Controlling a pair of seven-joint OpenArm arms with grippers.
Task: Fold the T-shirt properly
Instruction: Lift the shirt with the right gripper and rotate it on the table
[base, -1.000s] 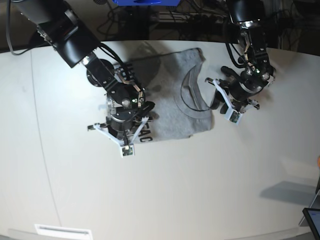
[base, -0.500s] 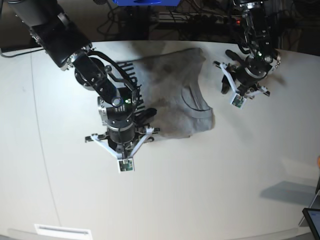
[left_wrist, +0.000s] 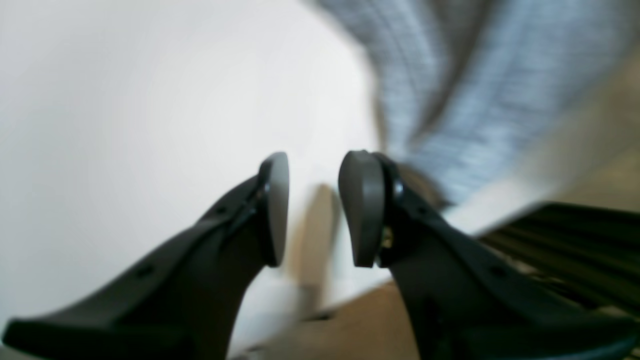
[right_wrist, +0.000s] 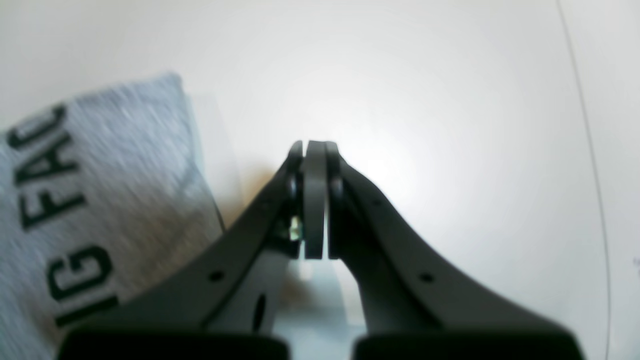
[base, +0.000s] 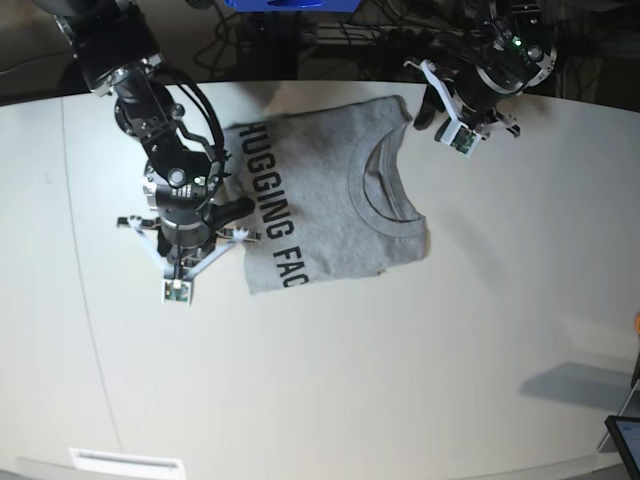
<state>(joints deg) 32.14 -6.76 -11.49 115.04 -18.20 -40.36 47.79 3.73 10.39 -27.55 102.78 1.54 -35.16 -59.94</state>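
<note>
The light grey T-shirt (base: 340, 205) lies flat at the table's middle, collar to the right, with black lettering "HUGGING FAC" running down its left edge. Its lettered corner also shows in the right wrist view (right_wrist: 100, 200). My right gripper (base: 185, 255) is shut and empty (right_wrist: 314, 145), raised above the bare table just left of the shirt's lower left corner. My left gripper (base: 445, 115) is open and empty (left_wrist: 315, 165), raised near the table's far edge beside the shirt's top right corner. The shirt is blurred in the left wrist view (left_wrist: 450, 100).
The white table (base: 350, 380) has a seam line down its left side. A dark tablet (base: 625, 440) sits at the front right corner, and a white label (base: 125, 462) at the front left edge. Cables and a blue object (base: 290, 5) lie behind the table.
My right gripper has moved left off the shirt, and the lettering now shows in full. My left gripper has moved from beside the collar toward the far edge.
</note>
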